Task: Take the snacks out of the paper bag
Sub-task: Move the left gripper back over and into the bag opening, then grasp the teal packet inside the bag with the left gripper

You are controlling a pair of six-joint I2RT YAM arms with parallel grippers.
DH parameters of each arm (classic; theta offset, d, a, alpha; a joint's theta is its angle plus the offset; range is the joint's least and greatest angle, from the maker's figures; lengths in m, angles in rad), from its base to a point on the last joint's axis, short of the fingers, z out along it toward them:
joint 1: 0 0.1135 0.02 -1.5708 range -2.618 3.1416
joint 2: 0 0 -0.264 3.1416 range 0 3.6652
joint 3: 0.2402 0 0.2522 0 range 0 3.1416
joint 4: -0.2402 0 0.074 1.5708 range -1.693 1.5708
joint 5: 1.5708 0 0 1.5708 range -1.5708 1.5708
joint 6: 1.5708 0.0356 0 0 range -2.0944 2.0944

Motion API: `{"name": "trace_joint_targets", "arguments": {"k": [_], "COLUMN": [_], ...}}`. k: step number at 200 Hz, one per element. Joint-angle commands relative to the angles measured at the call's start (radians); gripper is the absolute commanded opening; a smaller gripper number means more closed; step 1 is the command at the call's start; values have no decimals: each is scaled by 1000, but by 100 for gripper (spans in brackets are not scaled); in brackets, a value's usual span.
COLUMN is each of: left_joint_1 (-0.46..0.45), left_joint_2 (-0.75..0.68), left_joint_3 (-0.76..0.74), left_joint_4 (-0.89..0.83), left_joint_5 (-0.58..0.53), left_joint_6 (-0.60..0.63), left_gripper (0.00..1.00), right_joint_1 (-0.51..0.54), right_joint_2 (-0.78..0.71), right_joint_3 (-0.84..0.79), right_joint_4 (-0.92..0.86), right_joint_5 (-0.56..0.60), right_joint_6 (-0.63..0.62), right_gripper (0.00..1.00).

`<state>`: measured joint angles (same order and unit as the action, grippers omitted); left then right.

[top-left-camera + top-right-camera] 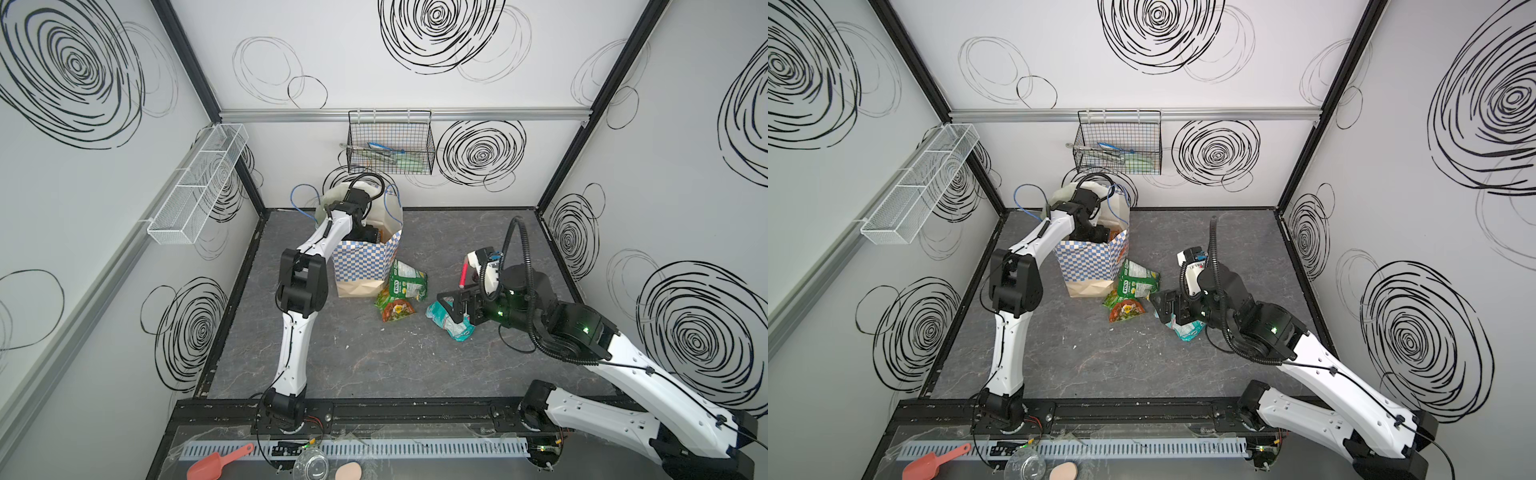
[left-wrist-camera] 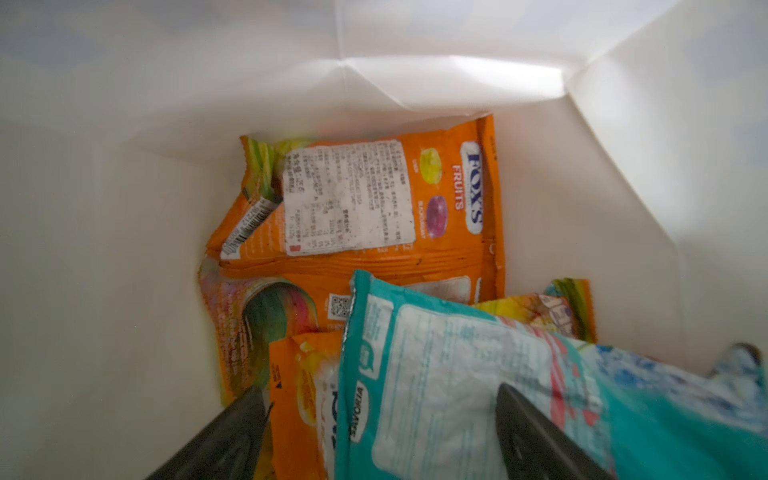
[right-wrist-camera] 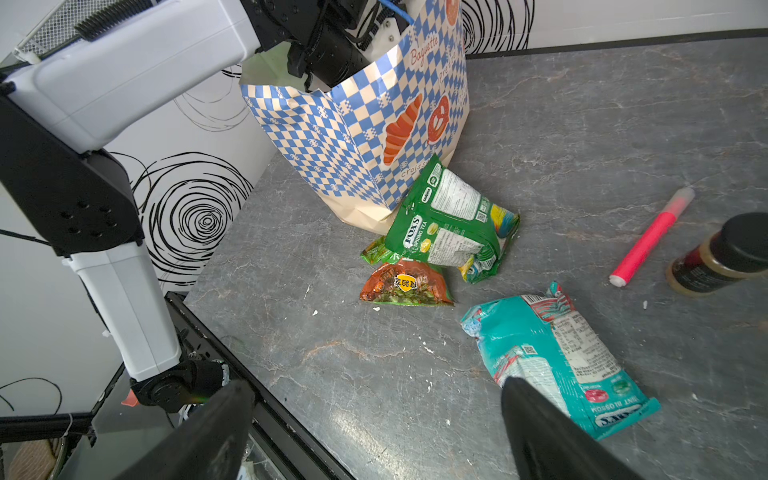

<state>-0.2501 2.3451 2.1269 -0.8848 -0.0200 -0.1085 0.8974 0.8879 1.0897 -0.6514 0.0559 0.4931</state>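
Left claw (image 2: 380,390) inside blue-and-white checked paper bag (image 1: 363,266), jaws spread over teal crinkly snack packet (image 2: 436,365), orange plastic packets (image 2: 449,253) beneath. Right claw (image 3: 376,382) jaws wide apart, empty, above grey marbled desk (image 1: 353,357).

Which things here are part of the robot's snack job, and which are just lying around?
Part of the job:
paper bag
orange packet inside
teal packet inside
green packet
red-green packet
teal packet outside

Just lying about:
red marker
dark jar
wire basket
scoop
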Motion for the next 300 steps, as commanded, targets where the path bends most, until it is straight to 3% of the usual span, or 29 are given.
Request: {"name": "trace_joint_targets", "arguments": {"k": [1,74,143,168,209,226,269,300], "left_joint_1": [6,-2,19,23,39,39,25,28], "left_joint_2": [64,139,154,151,137,124,40,29], "left_joint_3": [36,-8,-136,-143,-165,-177,-220,-258], "left_joint_4": [-80,-127,-48,-38,-23,-12,13,22], "left_joint_5": [7,-40,-43,-34,-7,10,31,40], "left_joint_6": [41,77,83,81,84,82,74,72], "left_gripper": [95,96,97,94,68,62,67,65], "right_joint_1": [-2,-2,-2,-2,-2,-2,-2,-2], "right_joint_2": [-18,-26,-46,-36,-39,-34,39,67], "right_joint_3": [12,9,-4,4,19,39,121,139], "right_joint_4": [11,11,14,20,20,28,27,49], "right_joint_5": [0,-10,-8,-18,-12,-7,-19,-40], "right_joint_6": [10,25,42,47,55,52,15,5], "right_gripper": [97,97,97,97,97,97,97,97]}}
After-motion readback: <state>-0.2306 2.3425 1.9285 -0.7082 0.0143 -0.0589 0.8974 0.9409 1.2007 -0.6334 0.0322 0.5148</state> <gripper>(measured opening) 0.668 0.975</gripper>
